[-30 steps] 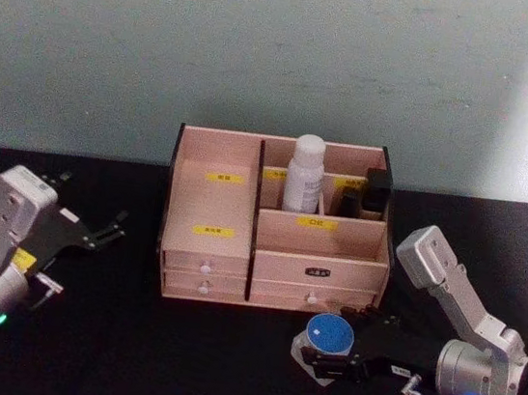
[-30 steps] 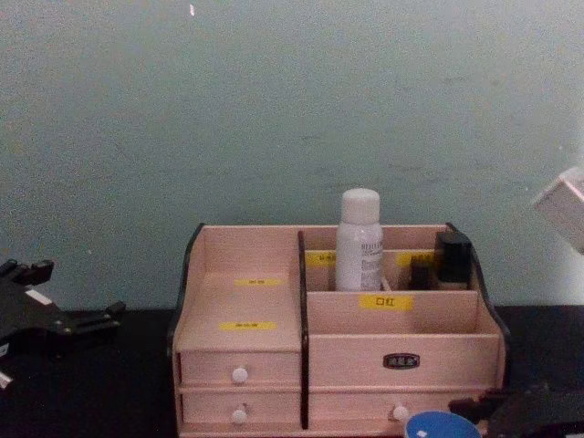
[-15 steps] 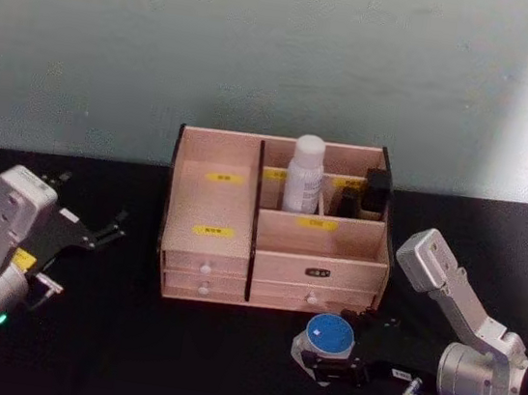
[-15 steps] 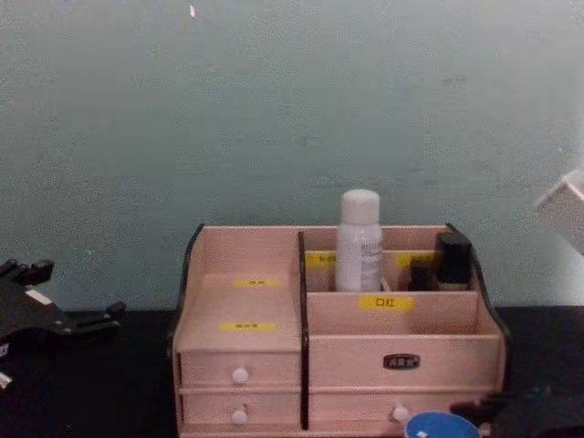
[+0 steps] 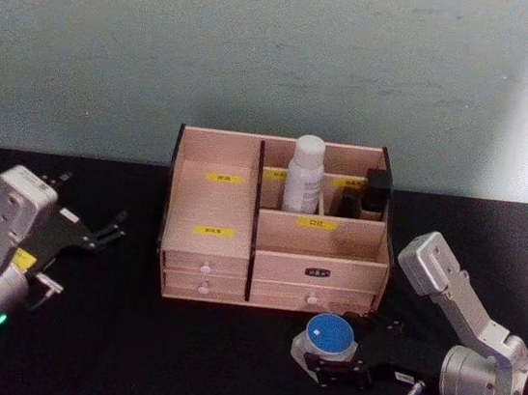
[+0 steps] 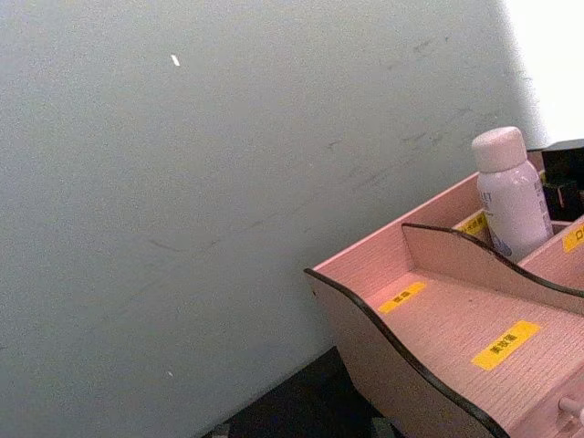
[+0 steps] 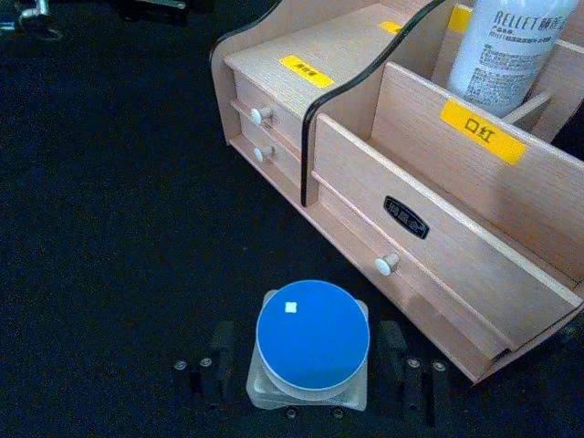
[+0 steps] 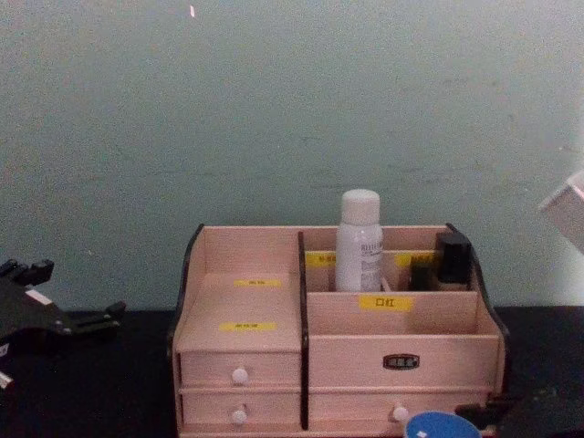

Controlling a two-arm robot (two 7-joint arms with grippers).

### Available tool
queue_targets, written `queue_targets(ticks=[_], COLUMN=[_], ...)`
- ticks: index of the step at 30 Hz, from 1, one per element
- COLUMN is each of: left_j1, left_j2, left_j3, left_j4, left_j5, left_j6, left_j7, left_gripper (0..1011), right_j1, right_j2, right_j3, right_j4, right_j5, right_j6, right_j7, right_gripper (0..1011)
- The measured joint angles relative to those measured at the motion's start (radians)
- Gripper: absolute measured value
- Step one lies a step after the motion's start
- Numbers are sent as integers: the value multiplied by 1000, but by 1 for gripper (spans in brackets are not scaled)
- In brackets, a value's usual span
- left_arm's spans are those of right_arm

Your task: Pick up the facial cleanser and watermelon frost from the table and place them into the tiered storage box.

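Looking down from the head view, I see the box (image 5: pixel 271 252) standing on the black table (image 5: pixel 176 351), midway along it and toward the far edge, before a grey-green wall (image 5: pixel 264 51). The white bottle (image 5: pixel 305 174) stands upright in a rear compartment just right of the box's middle divider. A small dark bottle (image 5: pixel 375 193) stands in the rear compartment at the box's right end. The blue-lidded jar (image 5: pixel 325 337) sits on the table in front of the box's right-hand drawers, toward the near edge. The right gripper (image 5: pixel 340 344) reaches in from the table's right side, jaws spread with the jar between them. The left gripper (image 5: pixel 97 197) hangs over the table's left side, well apart from the box, jaws spread and holding nothing.

From the left wrist view, the box (image 6: pixel 438 328) shows its left end, and the bottle (image 6: pixel 506 196) stands upright beyond the curved divider.

From the right wrist view, the jar (image 7: pixel 312 336) sits upright just before the knob (image 7: pixel 387 265) of the lower right drawer. The right gripper (image 7: pixel 308 354) has one black finger on each side of the jar, just beside it; whether they touch it I cannot tell.

From the chest view, the bottle (image 8: pixel 359 242) rises above the box (image 8: pixel 338 356). The jar (image 8: pixel 441 426) sits low in front of the box's right half. The left gripper (image 8: pixel 75 290) hangs at the left, jaws apart.
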Motion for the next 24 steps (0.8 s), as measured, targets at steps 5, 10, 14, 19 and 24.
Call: queue_targets(ticks=[5,10,14,19,24], left_j1=[0,0,0,0,0], left_j2=[0,0,0,0,0], left_j3=[0,0,0,0,0], left_j4=[0,0,0,0,0], left_j5=[0,0,0,0,0], left_j6=[0,0,0,0,0], left_j7=[0,0,0,0,0], left_gripper=[1001,1001,1001,1001,1001], right_j1=[0,0,0,1,1], right_j2=[0,0,0,0,0], right_j3=[0,0,0,1,1], right_j4=[0,0,0,0,1], right_j5=[0,0,1,2,3], right_j6=[0,0,0,0,1], right_j7=[0,0,0,0,0], right_gripper=[1002,997,908,794,708])
